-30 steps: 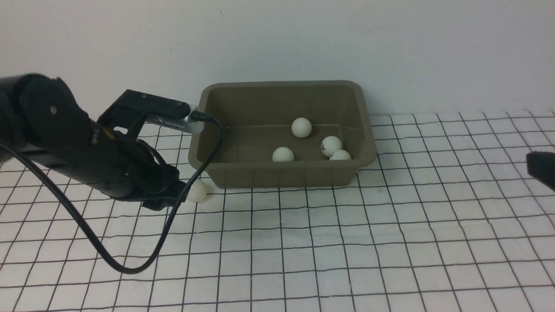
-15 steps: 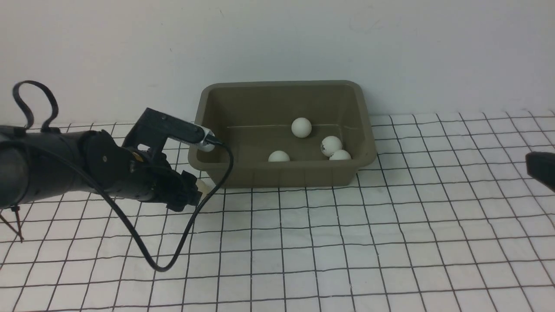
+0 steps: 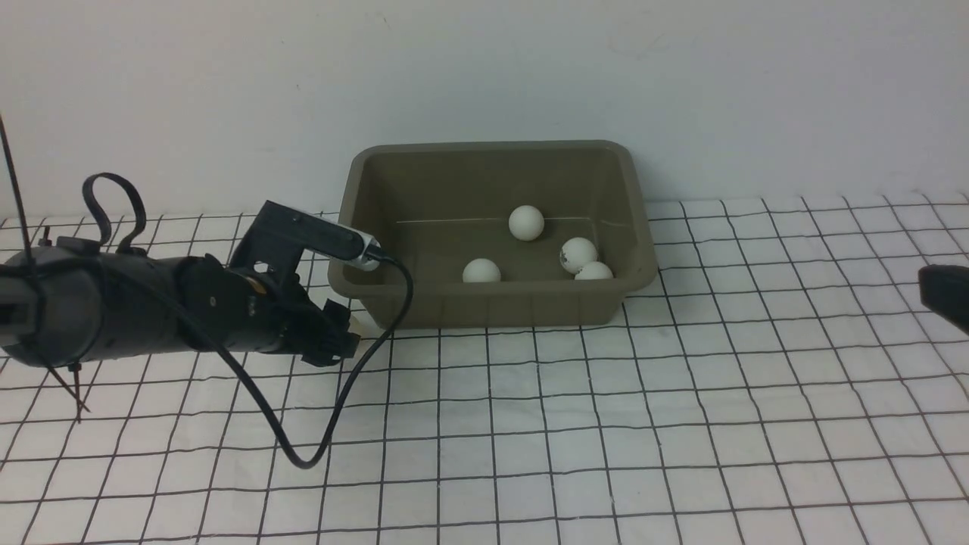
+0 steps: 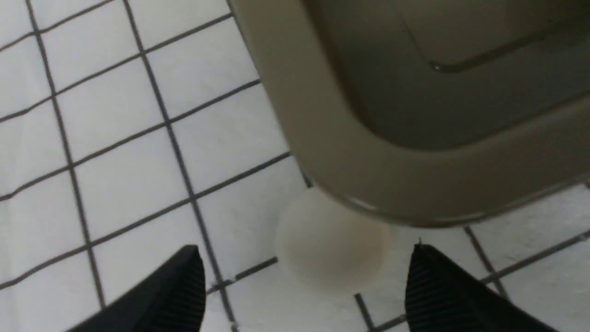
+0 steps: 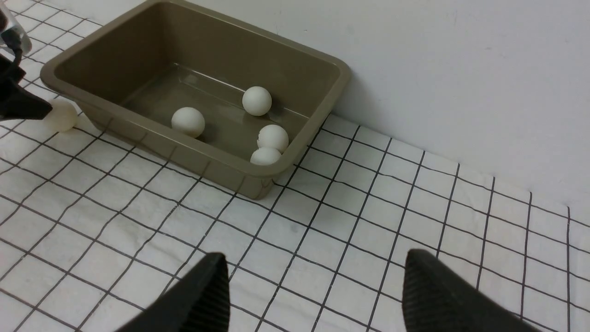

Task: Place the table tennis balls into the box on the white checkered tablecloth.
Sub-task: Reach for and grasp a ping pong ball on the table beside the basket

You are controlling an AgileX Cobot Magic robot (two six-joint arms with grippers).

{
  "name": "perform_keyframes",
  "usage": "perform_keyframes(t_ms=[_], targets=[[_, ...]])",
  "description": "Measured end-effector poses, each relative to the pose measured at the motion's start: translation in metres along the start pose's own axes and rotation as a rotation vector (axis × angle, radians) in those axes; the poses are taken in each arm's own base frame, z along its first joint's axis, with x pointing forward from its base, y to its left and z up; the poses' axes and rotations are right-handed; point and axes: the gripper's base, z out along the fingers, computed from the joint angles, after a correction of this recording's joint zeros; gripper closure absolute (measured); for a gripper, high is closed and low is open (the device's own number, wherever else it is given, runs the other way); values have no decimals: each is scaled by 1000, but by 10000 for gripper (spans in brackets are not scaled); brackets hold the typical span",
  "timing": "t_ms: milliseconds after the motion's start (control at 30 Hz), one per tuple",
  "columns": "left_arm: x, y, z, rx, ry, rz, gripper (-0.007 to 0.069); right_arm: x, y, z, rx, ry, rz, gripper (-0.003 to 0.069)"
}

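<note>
The olive-grey box (image 3: pixel 492 306) stands at the back of the white checkered tablecloth (image 3: pixel 606 424). Several table tennis balls (image 3: pixel 526 222) lie inside it, also seen from the right wrist (image 5: pixel 256 100). One more ball (image 4: pixel 332 244) rests on the cloth against the box's front left corner (image 4: pixel 368 184). My left gripper (image 4: pixel 305 251) is open, low over the cloth, its fingertips either side of this ball without touching it. In the front view the left gripper (image 3: pixel 337 342) hides most of that ball. My right gripper (image 5: pixel 315 258) hangs open and empty at the right.
A white wall rises right behind the box. The left arm's black cable (image 3: pixel 325 446) loops down onto the cloth in front of the arm. Only the tip of the right gripper (image 3: pixel 942 295) shows at the front view's right edge.
The left arm has dropped lower and levelled out, and its jaws have opened wider around the ball outside the box. One ball inside the box has rolled slightly left. The right arm has stayed still.
</note>
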Motion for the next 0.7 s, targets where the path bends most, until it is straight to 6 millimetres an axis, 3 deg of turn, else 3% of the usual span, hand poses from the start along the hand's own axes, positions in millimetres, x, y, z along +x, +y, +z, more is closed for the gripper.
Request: perform_keyframes(t_ms=[233,700], targets=[[-3,-30,-1,55,-10,61,103,-1,1,0,-8,-6,-4,198],[0,-14,6,16,-19,30,103,-2,2,0,-24,-19,1,198]])
